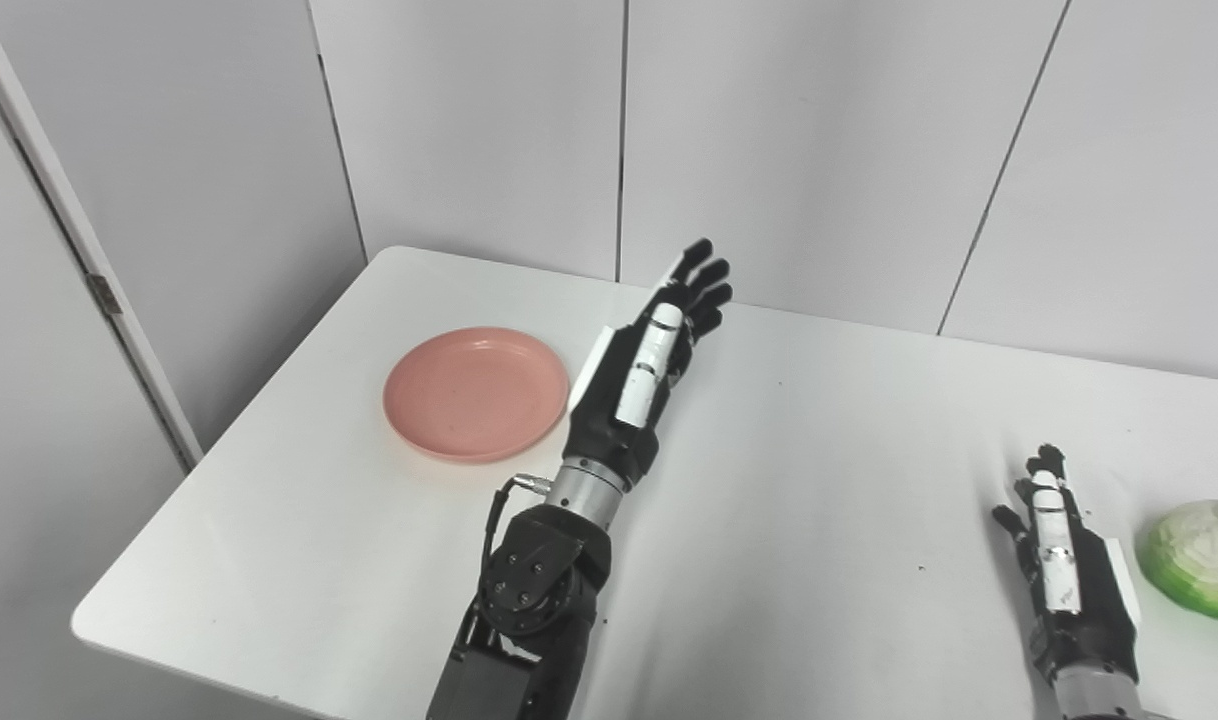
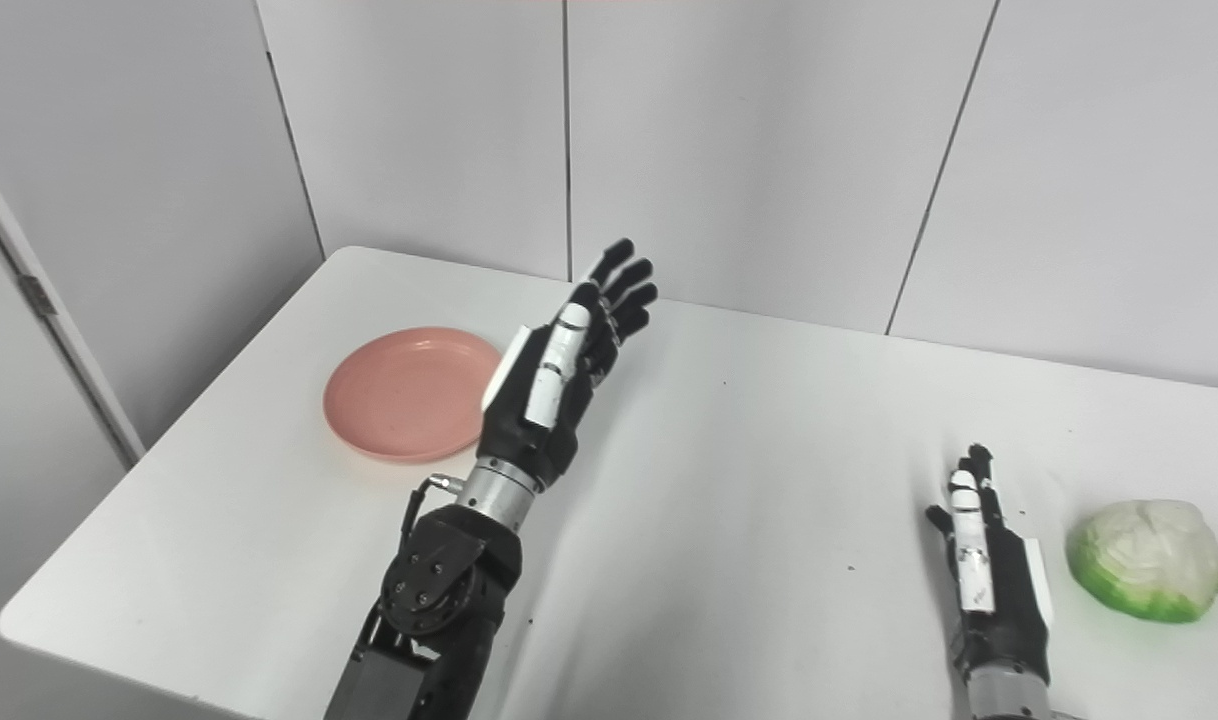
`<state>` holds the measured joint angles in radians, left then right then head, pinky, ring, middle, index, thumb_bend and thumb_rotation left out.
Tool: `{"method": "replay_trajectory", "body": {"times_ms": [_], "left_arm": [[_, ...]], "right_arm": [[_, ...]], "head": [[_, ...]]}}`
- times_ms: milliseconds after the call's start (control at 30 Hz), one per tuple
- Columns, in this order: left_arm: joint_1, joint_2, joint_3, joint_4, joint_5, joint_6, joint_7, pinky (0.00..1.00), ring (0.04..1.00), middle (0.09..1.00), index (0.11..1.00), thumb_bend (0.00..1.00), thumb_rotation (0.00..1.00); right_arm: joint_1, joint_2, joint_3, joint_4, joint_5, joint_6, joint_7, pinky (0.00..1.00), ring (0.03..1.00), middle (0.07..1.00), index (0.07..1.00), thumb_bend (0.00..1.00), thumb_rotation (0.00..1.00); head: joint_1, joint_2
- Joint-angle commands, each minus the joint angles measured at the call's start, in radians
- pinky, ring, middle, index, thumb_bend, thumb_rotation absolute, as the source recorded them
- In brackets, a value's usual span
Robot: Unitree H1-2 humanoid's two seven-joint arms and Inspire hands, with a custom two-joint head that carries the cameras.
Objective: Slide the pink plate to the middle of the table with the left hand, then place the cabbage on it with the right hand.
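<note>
The pink plate (image 1: 476,392) lies flat on the left part of the white table (image 1: 789,480). My left hand (image 1: 659,345) is raised above the table just right of the plate, fingers stretched out and apart, holding nothing. The cabbage (image 2: 1149,560), pale with a green rim, sits on the table at the far right. My right hand (image 2: 989,570) is low near the table's front right, just left of the cabbage, fingers straight, open and empty, apart from the cabbage.
Grey wall panels stand close behind the table's far edge. The table's rounded left corner (image 1: 94,620) and left edge lie near the plate. A door frame (image 1: 89,280) runs along the left.
</note>
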<state>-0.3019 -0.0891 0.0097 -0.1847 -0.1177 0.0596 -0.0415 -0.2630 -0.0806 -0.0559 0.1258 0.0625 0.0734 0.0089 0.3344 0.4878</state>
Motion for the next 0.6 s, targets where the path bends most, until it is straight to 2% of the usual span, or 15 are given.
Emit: {"method": "replay_trajectory", "body": {"times_ms": [0,100,567], "left_arm": [[-0.026,0.002,0.014,-0.052,-0.008,-0.004,0.019,0.94,0.929,0.929,0.921,0.47,1.00],[-0.032,0.012,0.048,-0.075,-0.010,0.008,0.044,0.95,0.934,0.937,0.920,0.47,1.00],[-0.078,0.083,0.245,-0.053,-0.069,-0.078,0.146,0.95,0.943,0.954,0.937,0.44,1.00]], "right_arm": [[-0.024,-0.012,-0.004,-0.029,0.002,-0.028,0.010,1.00,1.000,1.000,1.000,0.10,1.00],[-0.023,-0.014,-0.004,-0.028,0.001,-0.030,0.010,1.00,1.000,1.000,1.000,0.10,1.00],[-0.022,-0.020,-0.006,-0.044,0.005,-0.019,0.014,1.00,1.000,1.000,1.000,0.11,1.00]], "head": [[0.003,0.002],[0.007,0.003],[0.031,0.012]]}}
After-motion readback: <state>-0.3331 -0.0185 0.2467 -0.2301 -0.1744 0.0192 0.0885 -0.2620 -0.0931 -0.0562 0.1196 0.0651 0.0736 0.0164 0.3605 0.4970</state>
